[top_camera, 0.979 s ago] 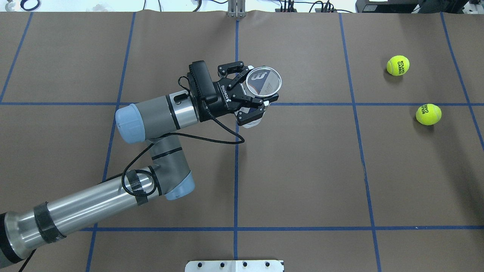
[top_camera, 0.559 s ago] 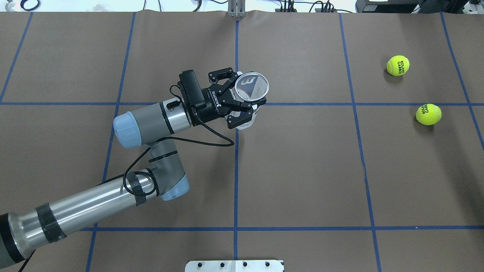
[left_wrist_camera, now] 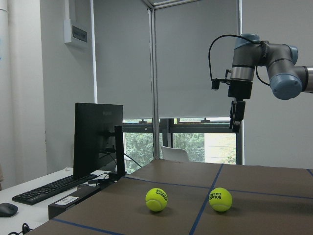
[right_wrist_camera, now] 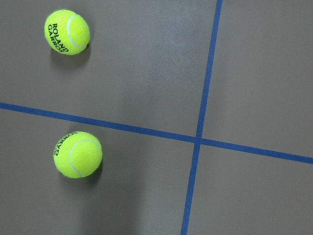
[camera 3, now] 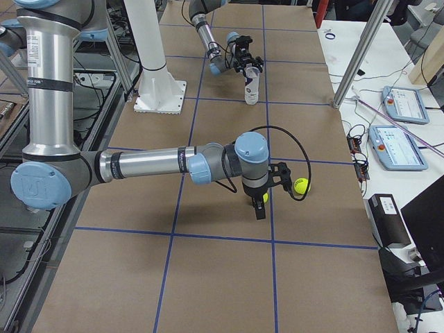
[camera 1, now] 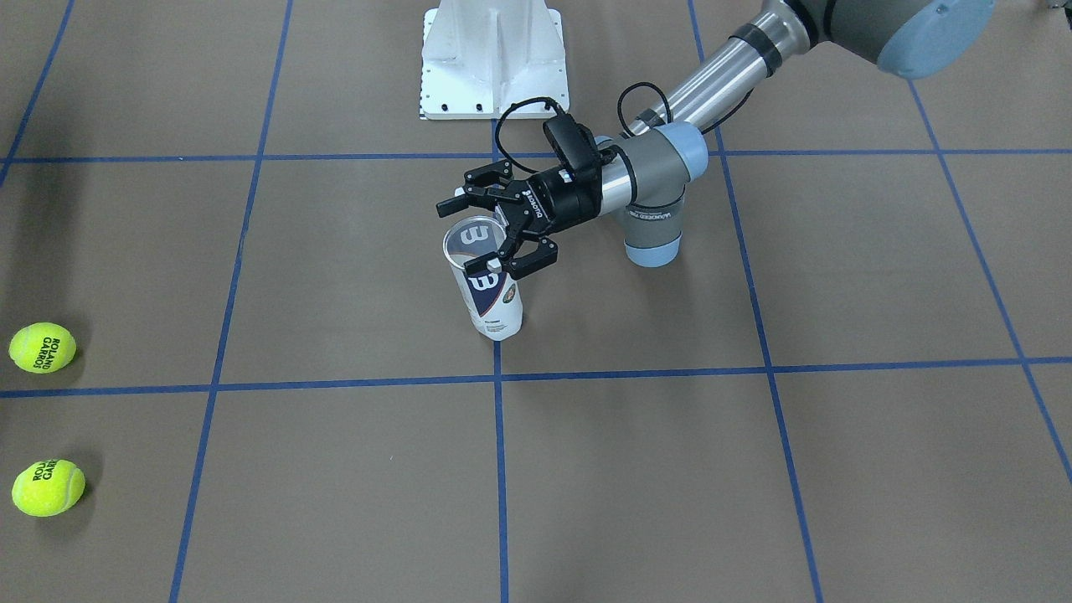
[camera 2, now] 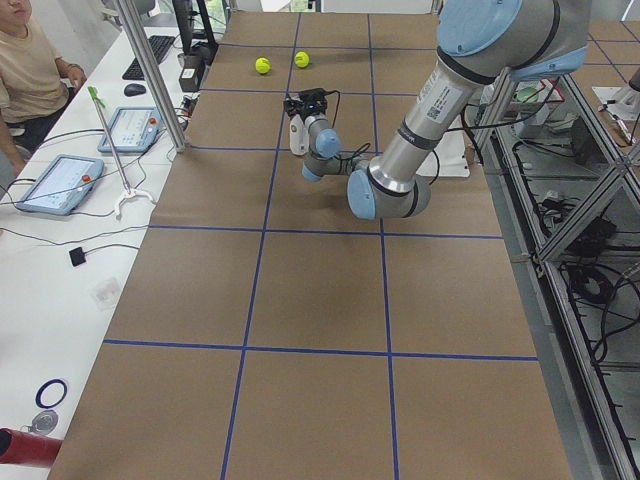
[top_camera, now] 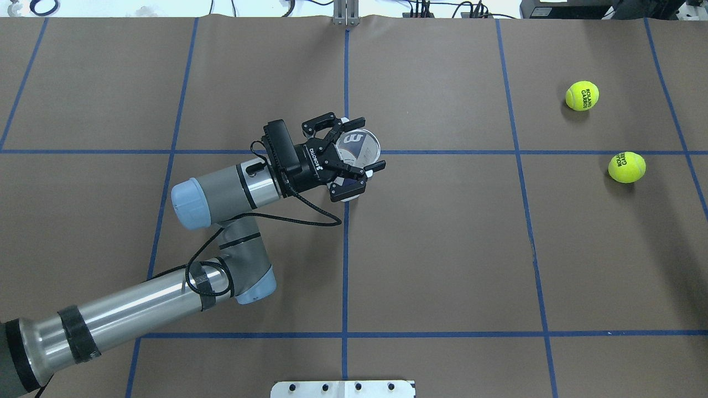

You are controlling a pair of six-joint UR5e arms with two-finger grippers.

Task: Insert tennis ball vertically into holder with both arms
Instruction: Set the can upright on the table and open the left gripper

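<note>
The holder point(top_camera: 358, 145), a clear tube with a white and navy label, stands upright on the brown table near the centre line; it also shows in the front-facing view point(camera 1: 496, 303). My left gripper point(top_camera: 370, 142) reaches in from the side with a finger on each side of the tube's rim, open. Two yellow tennis balls point(top_camera: 582, 95) point(top_camera: 626, 167) lie at the far right. My right gripper point(camera 3: 260, 207) hangs pointing down over the balls. I cannot tell whether it is open. The right wrist view shows both balls point(right_wrist_camera: 67, 32) point(right_wrist_camera: 78, 154) and no fingers.
The white pedestal base point(camera 1: 494, 59) stands at the robot's side of the table. Blue tape lines grid the table point(top_camera: 442, 249). A metal post point(camera 2: 150, 75), tablets and a seated operator are beside the table, across from the robot.
My left gripper has moved left and toward the robot while lowering the holder, which now stands with its base on the table. The balls have not moved.
</note>
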